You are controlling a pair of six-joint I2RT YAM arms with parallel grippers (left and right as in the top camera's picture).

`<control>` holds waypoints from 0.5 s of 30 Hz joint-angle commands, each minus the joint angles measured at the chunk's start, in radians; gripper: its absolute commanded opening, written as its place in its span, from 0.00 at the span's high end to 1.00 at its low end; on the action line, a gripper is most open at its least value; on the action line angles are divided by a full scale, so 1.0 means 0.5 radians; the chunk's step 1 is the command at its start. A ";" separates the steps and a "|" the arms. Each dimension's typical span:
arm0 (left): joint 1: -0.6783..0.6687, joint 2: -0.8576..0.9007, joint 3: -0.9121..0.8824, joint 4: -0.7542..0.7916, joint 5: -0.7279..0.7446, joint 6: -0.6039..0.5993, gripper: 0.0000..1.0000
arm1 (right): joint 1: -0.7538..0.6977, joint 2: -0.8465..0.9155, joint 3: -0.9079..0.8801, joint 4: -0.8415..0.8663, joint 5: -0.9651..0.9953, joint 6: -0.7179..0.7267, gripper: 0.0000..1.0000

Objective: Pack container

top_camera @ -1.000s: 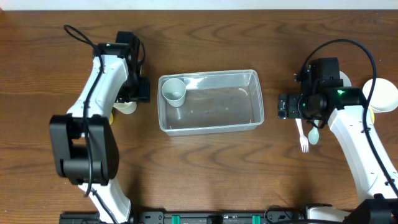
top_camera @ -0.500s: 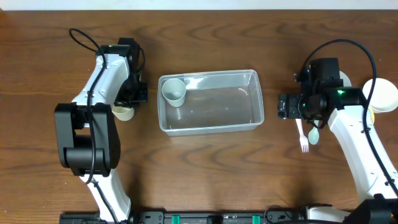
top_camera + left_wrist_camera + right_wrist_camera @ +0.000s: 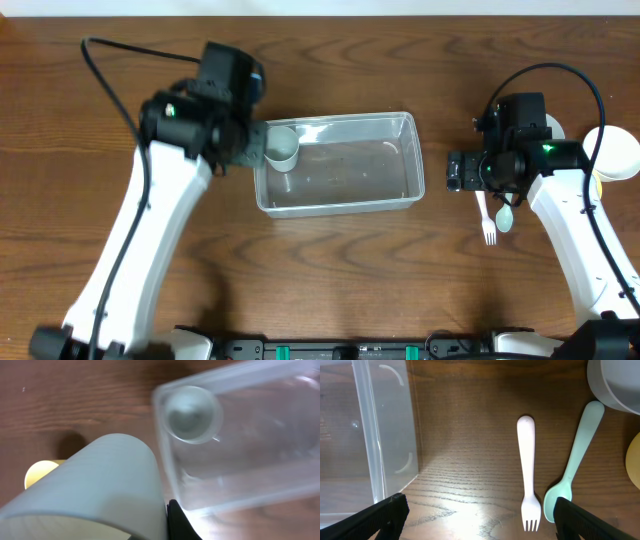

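Observation:
The clear container (image 3: 336,203) lies mid-table with one pale cup (image 3: 281,147) standing in its left end. My left gripper (image 3: 243,148) hovers at the container's left rim, shut on a second pale grey cup (image 3: 95,485) that fills the left wrist view beside one black finger (image 3: 177,522). That held cup is hidden under the arm from overhead. My right gripper (image 3: 480,515) stands open and empty over bare wood, between the container wall (image 3: 375,435) and a white fork (image 3: 526,472).
A mint spoon (image 3: 572,465) lies just right of the fork. A grey bowl (image 3: 620,385) and a yellow rim (image 3: 634,460) sit at the far right. A yellow piece (image 3: 40,472) lies on the wood left of the container.
The left gripper closed on a cup at the left, then swung up and right to the container's left rim. The right arm has not moved.

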 commanded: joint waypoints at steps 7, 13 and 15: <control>-0.291 0.125 -0.234 0.076 -0.005 -0.009 0.94 | -0.017 0.006 0.027 -0.003 -0.007 0.008 0.06; -0.307 0.306 -0.437 0.269 0.029 -0.008 0.94 | -0.017 0.006 0.027 -0.014 -0.007 0.008 0.06; -0.307 0.378 -0.476 0.312 0.060 -0.008 0.94 | -0.017 0.006 0.027 -0.014 -0.007 0.008 0.06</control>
